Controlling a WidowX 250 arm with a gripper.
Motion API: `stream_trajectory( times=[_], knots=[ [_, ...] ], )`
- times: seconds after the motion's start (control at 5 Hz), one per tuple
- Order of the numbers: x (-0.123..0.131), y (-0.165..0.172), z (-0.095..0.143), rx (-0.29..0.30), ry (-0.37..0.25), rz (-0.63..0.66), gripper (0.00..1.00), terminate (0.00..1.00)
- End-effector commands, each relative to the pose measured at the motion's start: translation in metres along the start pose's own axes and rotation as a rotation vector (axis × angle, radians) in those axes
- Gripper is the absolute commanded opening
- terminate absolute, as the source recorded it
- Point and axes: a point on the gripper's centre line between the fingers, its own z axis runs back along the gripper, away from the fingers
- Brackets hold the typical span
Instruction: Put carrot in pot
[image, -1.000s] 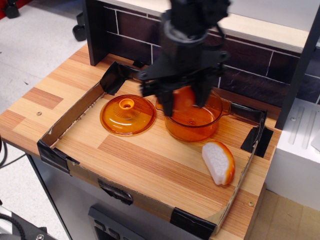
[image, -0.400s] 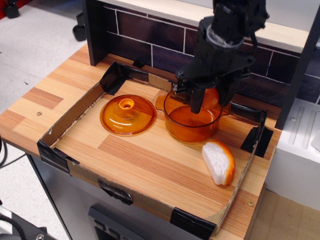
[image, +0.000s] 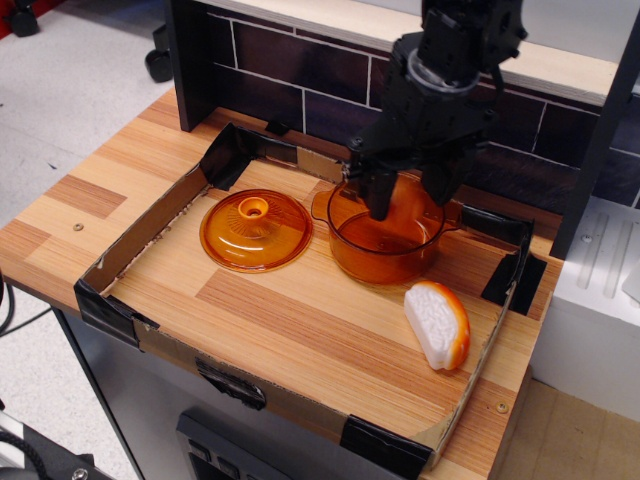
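The amber transparent pot (image: 383, 252) stands at the back middle of the cardboard-walled tray. My black gripper (image: 409, 200) hangs right over the pot's rear half, with its fingertips at about rim height. The fingers are opening around the small orange carrot (image: 407, 193), which shows between them. It blends with the pot's amber wall, so its lower end is hard to make out.
The flat domed orange lid (image: 255, 230) lies left of the pot. A white-faced, orange-rimmed wedge (image: 437, 324) lies front right of it. A low cardboard wall (image: 140, 238) with black tape corners rings the wooden board. A dark brick backsplash (image: 290, 75) stands behind.
The gripper with the carrot moved right, from the pot's left rim to over its rear half. In the last half second it shifted slightly left and down.
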Motion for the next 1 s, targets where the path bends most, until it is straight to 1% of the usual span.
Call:
stream_trajectory(
  times=[0.0, 0.2, 0.4, 0.6, 0.8],
  knots=[
    [0.019, -0.004, 0.032, -0.069, -0.039, 0.025, 1.0, 0.0],
    [0.021, 0.003, 0.066, -0.1, -0.061, 0.032, 1.0, 0.0],
    [0.019, 0.013, 0.09, -0.128, -0.089, 0.04, 1.0, 0.0],
    [0.019, 0.013, 0.09, -0.128, -0.089, 0.04, 1.0, 0.0],
    [0.019, 0.013, 0.09, -0.128, -0.089, 0.04, 1.0, 1.0]
  ],
)
